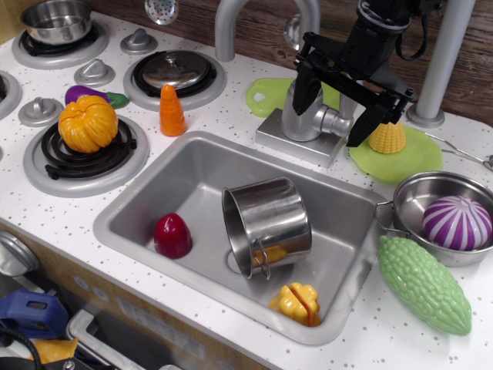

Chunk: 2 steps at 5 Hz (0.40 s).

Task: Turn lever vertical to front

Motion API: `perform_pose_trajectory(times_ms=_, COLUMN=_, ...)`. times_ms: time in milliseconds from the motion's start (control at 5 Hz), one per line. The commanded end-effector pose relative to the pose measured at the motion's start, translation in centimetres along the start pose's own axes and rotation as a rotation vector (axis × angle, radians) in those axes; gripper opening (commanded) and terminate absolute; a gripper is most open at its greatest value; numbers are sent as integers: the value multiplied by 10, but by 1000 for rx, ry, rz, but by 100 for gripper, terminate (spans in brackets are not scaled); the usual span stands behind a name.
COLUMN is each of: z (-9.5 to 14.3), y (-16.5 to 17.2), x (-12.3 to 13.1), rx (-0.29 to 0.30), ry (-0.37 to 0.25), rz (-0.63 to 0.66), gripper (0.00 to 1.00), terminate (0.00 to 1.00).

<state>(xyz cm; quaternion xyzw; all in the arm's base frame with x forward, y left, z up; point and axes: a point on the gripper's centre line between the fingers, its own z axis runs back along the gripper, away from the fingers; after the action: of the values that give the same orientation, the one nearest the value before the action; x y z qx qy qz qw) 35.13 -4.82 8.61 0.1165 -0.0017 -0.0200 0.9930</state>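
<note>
Here the black robot claw (343,102) hangs over the grey tap body (302,114), its two fingers (305,91) spread apart, one on each side of the small matte silver-grey paddle-shaped lever (336,122). The lever stands upright at the end of the knob on the tap body's right side, lying between the fingers; whether either finger touches it cannot be told. The tall curved grey spout (231,23) rises behind. On the white speckled tabletop (231,116), the grey metal sink (123,223) holds a tipped steel pot (269,220), a dark red toy fruit (172,236) and a yellow toy piece (296,303). Just right of the claw, a yellow toy corn cob (387,138) rests on a light green plate (408,162).
</note>
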Motion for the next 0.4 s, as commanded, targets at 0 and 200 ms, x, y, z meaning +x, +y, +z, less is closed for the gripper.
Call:
perform_pose_trajectory(times_ms=0, z=0, y=0, x=0, rx=0, ry=0, rz=0, gripper=100, terminate=0)
perform_pose_trajectory(times_ms=200, z=4, y=0, x=6, rx=36, ry=-64, rz=19, gripper=100, terminate=0)
